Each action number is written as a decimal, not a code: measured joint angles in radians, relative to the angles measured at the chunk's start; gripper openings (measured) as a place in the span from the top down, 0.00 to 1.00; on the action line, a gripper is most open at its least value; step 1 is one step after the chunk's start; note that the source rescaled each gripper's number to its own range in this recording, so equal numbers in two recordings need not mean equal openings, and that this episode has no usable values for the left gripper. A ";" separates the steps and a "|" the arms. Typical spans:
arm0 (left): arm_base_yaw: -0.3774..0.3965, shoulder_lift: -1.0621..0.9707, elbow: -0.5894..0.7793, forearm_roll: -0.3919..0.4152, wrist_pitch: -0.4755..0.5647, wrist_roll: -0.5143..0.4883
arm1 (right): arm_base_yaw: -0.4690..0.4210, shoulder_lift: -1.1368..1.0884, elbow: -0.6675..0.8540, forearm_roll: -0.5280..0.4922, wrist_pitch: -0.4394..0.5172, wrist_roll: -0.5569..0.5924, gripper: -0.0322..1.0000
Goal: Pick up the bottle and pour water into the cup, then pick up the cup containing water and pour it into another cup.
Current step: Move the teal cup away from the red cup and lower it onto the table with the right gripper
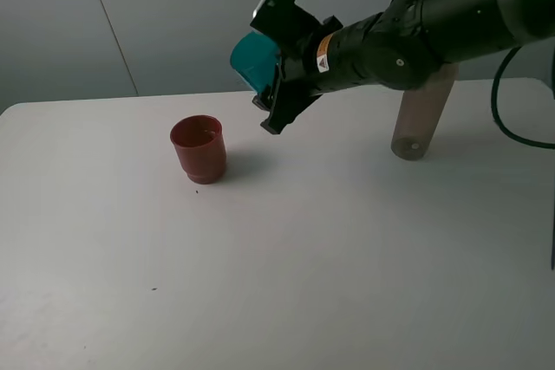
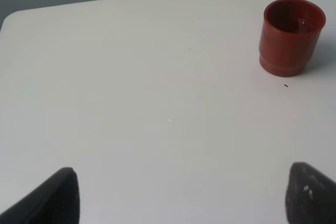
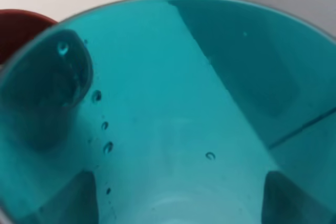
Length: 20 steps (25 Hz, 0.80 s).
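Observation:
My right gripper [image 1: 270, 71] is shut on the teal translucent cup [image 1: 253, 60] and holds it in the air, tipped steeply, up and to the right of the red-brown cup [image 1: 199, 149]. In the right wrist view the teal cup [image 3: 173, 108] fills the frame, with small droplets on its inner wall. The red-brown cup stands upright on the white table [image 1: 277, 283]; it also shows in the left wrist view [image 2: 291, 36] and at the edge of the right wrist view [image 3: 18, 30]. The smoky grey-brown bottle [image 1: 421, 114] stands upright behind the right arm. My left gripper [image 2: 181, 192] is open, low over the table.
The grey wall [image 1: 130, 15] runs behind the table's far edge. A black cable [image 1: 507, 114] hangs near the bottle at the right. A tiny dark speck [image 1: 154, 288] lies on the table in front.

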<state>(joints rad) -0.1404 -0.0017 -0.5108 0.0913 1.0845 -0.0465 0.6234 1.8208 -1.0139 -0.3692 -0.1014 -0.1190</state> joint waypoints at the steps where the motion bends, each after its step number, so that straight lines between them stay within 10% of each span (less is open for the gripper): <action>1: 0.000 0.000 0.000 0.000 0.000 0.000 | -0.009 -0.005 0.044 0.025 -0.038 -0.008 0.92; 13: 0.000 0.000 0.000 0.000 0.000 0.000 | -0.034 -0.009 0.352 0.389 -0.579 -0.125 0.92; 20: 0.000 0.000 0.000 0.000 0.000 0.000 | -0.061 0.083 0.388 0.485 -0.638 -0.129 0.92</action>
<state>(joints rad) -0.1404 -0.0017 -0.5108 0.0913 1.0845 -0.0465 0.5620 1.9035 -0.6263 0.1161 -0.7393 -0.2476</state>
